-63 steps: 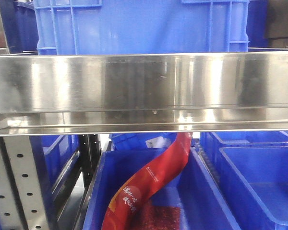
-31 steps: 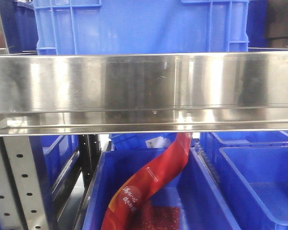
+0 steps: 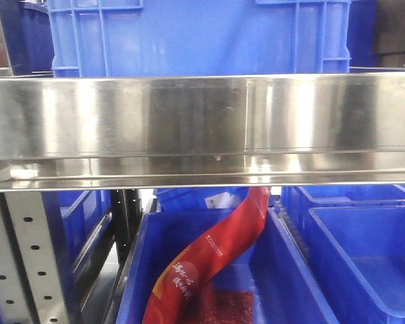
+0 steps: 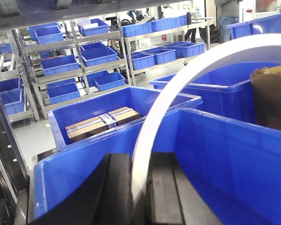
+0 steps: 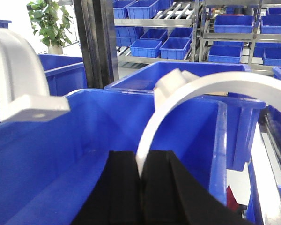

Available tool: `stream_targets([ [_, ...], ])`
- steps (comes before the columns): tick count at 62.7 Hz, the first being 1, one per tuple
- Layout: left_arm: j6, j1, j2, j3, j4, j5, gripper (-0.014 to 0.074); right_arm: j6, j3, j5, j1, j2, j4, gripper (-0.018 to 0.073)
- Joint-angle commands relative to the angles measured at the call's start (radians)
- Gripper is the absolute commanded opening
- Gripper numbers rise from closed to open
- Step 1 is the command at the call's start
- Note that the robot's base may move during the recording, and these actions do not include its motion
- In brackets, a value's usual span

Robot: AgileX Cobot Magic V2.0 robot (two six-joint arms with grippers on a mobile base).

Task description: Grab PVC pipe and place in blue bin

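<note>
Warehouse: steel racks (image 4: 61, 61) loaded with rows of blue bins fill the background of both wrist views
Shelf beam (image 3: 202, 121): a wide stainless band runs straight across the front view, with a perforated upright (image 3: 13, 256) under its left end
Blue crate (image 3: 202, 34): stands on top of that beam
Lower bin (image 3: 283, 270): sits under the beam and holds a long red packet (image 3: 216, 256) that leans up toward the beam
Blue bin (image 4: 225, 140): open, directly ahead of and below the left claw; its far rim crosses the left wrist view
Right-side bin (image 5: 61, 154): open, directly ahead of the right claw; I cannot tell whether it is the same bin
Left claw (image 4: 140, 164): both black fingers pressed narrow against a white band
PVC pipe (image 4: 201, 63): a curved white strip that rises from between the left fingers and arcs up to the right, above the blue bin
Right claw (image 5: 140, 164): narrow, its fingers clamped on a white curve
Second PVC pipe (image 5: 225, 83): arcs up and to the right out of the right claw, over its bin
Footed white piece (image 5: 11, 70): curved, ending in a flat foot, at the left edge of the right wrist view, above the bin wall
Brown bag (image 4: 271, 98): in a bin at the right edge
Cardboard box (image 4: 103, 123): lies taped in the bin beyond the blue bin
Potted plant (image 5: 49, 18): far behind, upper left
</note>
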Motion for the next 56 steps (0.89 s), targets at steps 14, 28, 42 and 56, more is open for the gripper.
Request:
stream_targets([
  [14,0.001,-0.006,0.027,-0.011,0.016,-0.011,-0.0111,-0.002,-0.008,-0.065,0.035,0.022,0.0,0.0013],
  [28,0.001,0.005,0.029,-0.011,0.018,-0.014,-0.0111,-0.002,-0.008,-0.075,0.041,0.054,0.0,0.0081],
  [42,0.001,0.007,0.033,-0.011,0.046,-0.012,-0.0077,-0.002,-0.008,-0.094,0.041,0.054,0.0,0.0081],
  [56,0.001,0.007,0.049,-0.011,0.046,-0.012,0.0107,-0.002,-0.013,-0.083,0.041,0.052,0.0,0.0081],
])
